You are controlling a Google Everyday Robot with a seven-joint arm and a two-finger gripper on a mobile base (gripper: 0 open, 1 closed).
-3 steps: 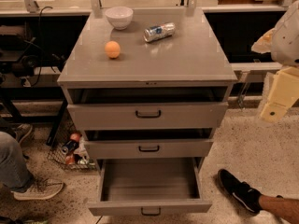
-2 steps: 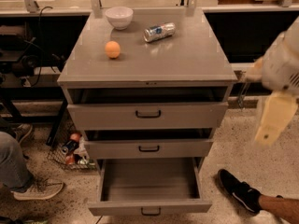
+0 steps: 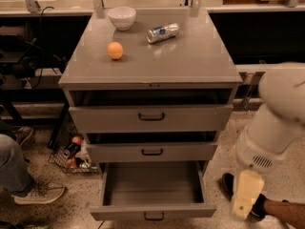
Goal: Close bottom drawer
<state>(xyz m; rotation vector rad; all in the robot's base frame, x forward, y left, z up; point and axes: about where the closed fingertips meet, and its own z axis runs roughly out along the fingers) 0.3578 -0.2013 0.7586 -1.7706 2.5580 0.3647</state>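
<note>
The grey metal cabinet (image 3: pixel 152 75) has three drawers. The bottom drawer (image 3: pixel 152 211) is pulled far out and its inside is empty; its small black handle (image 3: pixel 153 217) is at the lower edge of the view. The middle drawer (image 3: pixel 151 152) and top drawer (image 3: pixel 151 117) stick out slightly. My gripper (image 3: pixel 246 198) hangs from the white arm (image 3: pixel 276 123) at the lower right, to the right of the open bottom drawer and apart from it.
On the cabinet top are a white bowl (image 3: pixel 122 17), an orange (image 3: pixel 115 50) and a can lying on its side (image 3: pixel 162 32). A wire basket of cans (image 3: pixel 72 152) sits on the floor at the left. A person's shoe (image 3: pixel 38 193) is at lower left, another person's foot (image 3: pixel 228 185) at lower right.
My arm and gripper have come down and leftward from the upper right edge to beside the bottom drawer. The drawers have not moved.
</note>
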